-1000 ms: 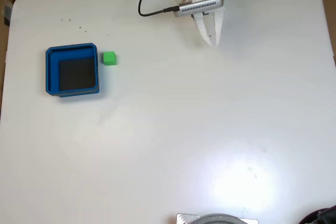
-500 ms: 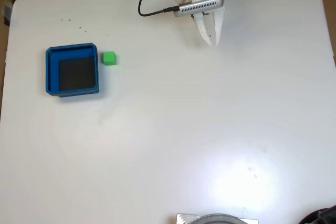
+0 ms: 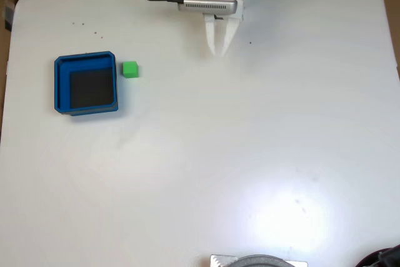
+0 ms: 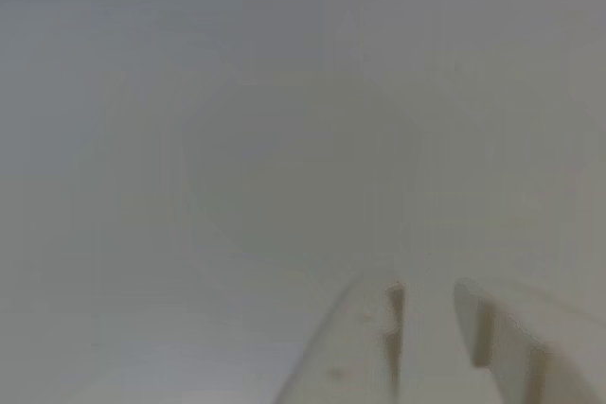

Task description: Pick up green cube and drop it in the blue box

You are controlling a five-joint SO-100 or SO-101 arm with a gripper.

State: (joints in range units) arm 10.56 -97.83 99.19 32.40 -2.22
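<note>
Box: the blue box (image 3: 85,83) sits at the left of the white table (image 3: 200,167) in the fixed view, open side up and nothing in it, so it is ready to take a drop from above.
Cube: the green cube (image 3: 130,69) lies flat on the table just beside the box's right wall, near its upper corner, a thin gap between them; that closeness probably leaves little room for a finger on the box side.
Gripper: the gripper (image 3: 219,51) hangs at the top centre, well apart from the cube, fingers pointing down the picture.
Grip state: the jaws are nearly together with only a slim slot showing in the other view (image 4: 423,314), and they hold nothing.
Stage: by my reading, the approach is just starting and the cube is not yet reached.
</note>
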